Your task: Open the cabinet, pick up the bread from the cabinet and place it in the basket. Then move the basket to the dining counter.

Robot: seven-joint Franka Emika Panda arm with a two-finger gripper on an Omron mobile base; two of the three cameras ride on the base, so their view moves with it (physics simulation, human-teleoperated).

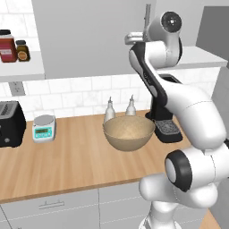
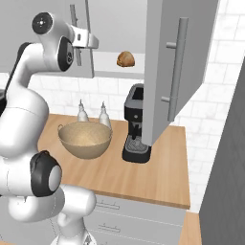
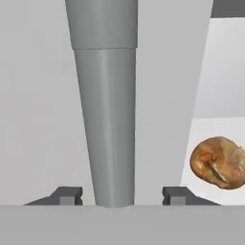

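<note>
The fingers [image 3: 69, 195] were spread astride the left door's handle [image 3: 106, 119], not yet pinching. The cabinet's right door [image 2: 165, 67] was open; the bread [image 2: 126, 59] remained shelved, the basket [image 2: 85, 139] unfilled.

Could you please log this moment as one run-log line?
gripper: astride left cabinet door handle, not clamped | right door: open | bread: on shelf | basket: on worktop, empty

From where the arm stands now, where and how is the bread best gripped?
Grip the bread across its rounded middle, coming in level from the open front of the cabinet. It sits alone on the shelf, small enough to fit between the fingers. The gripper now straddles the left door's handle.
</note>
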